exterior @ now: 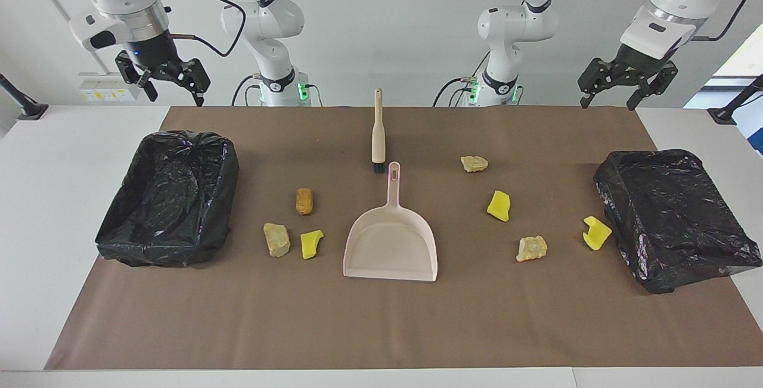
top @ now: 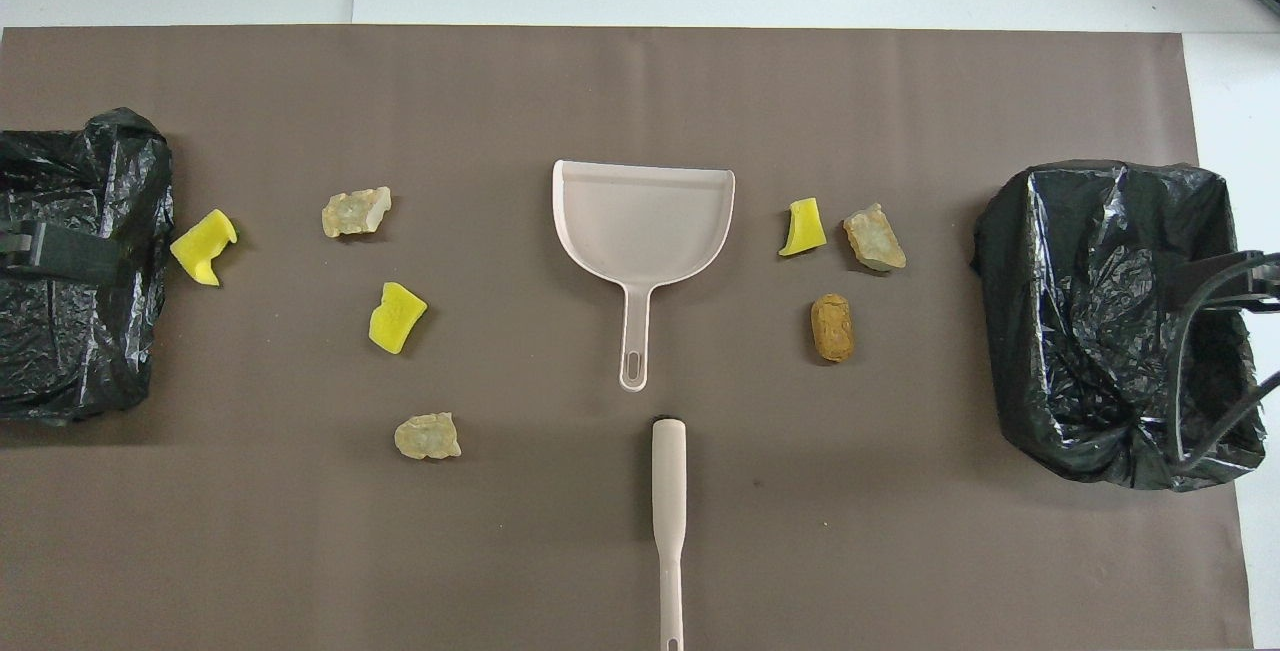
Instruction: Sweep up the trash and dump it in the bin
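Nothing is swept yet — seven trash lumps lie mid-frame flanking the dustpan, while the left gripper upper right and right gripper upper left hang wide, empty — next, I judge, grasp the brush.

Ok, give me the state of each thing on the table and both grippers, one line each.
Dustpan: flat on the mat, empty, untouched.
Brush: lying on the mat, nearer the robots than the dustpan, not held.
Trash: seven lumps, all loose on the mat, none swept.
Bin at the right arm's end: lined, open, empty.
Bin at the left arm's end: covered in black plastic, inside not visible.
Left gripper: raised, open, empty.
Right gripper: raised, open, empty.
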`<state>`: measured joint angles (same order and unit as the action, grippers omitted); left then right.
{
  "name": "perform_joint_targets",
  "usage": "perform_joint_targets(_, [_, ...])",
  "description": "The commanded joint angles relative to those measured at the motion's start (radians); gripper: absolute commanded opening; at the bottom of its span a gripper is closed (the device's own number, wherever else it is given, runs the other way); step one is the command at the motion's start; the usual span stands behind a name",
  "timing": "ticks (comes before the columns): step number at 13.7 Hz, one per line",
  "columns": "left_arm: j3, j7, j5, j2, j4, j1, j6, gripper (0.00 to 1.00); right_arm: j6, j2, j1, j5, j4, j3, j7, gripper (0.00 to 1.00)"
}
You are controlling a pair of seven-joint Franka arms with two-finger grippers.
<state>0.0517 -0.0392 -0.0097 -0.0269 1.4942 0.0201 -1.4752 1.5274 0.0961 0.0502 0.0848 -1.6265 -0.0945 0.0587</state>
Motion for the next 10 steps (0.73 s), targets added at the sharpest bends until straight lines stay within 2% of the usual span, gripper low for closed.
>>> perform_joint_targets(1, [-0.004, -0.011, 0.000, -0.031, 0.031, 0.006, 0.010, 1.00, 0.002, 0.011, -0.003, -0.013, -0.007, -0.001, -0.010, 1.00])
perform_joint_targets(10, [0.002, -0.001, 0.000, -0.030, 0.028, 0.008, 0.013, 1.00, 0.002, 0.011, -0.003, -0.013, -0.007, 0.001, -0.010, 1.00])
